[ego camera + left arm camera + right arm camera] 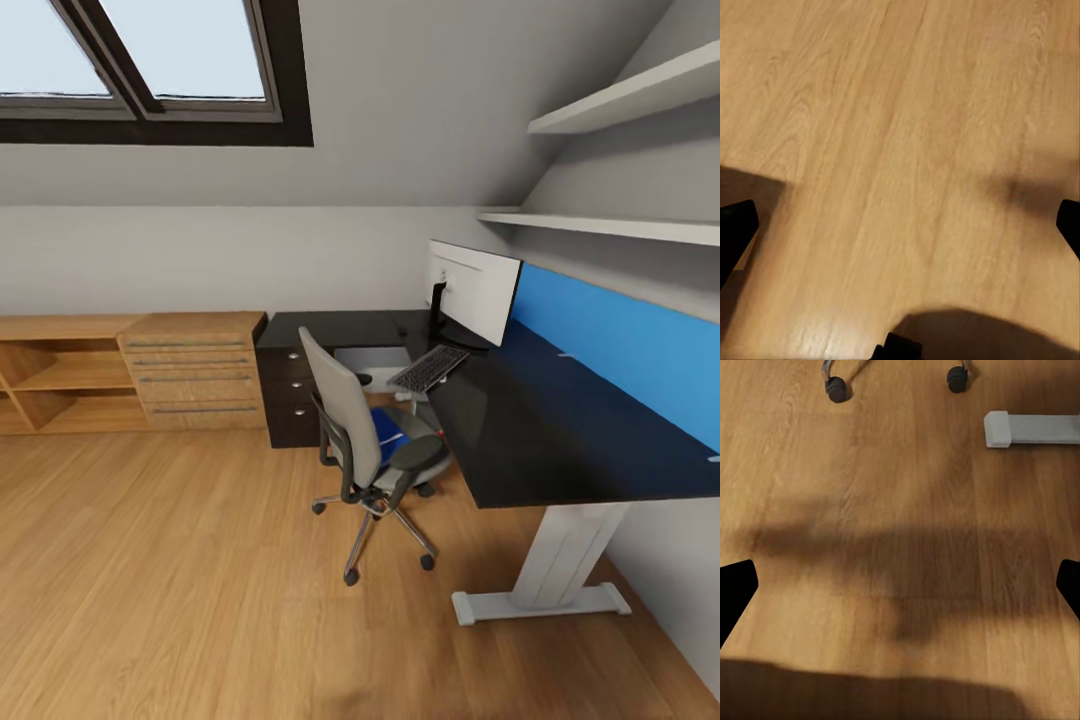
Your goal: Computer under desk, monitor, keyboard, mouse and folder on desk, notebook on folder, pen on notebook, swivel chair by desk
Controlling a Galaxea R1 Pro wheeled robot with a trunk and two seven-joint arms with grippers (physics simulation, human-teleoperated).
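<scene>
The black desk (545,420) runs along the right wall and turns the far corner. On it the monitor (472,291) stands with its white back toward me, and the keyboard (428,368) lies in front of it near the desk edge. The grey swivel chair (352,432) is at the desk with its back to me, and the blue folder (389,433) lies on its seat. My left gripper (900,229) hangs open over bare floor. My right gripper (900,589) is also open above the floor, with the chair's castors (835,388) ahead of it.
A light wooden drawer unit (195,372) and open shelves stand on the far wall at the left, beside the desk's dark drawers (289,395). A blue wall panel (625,345) backs the desk. The desk's white foot (540,603) (1031,429) sits on the wooden floor (180,580).
</scene>
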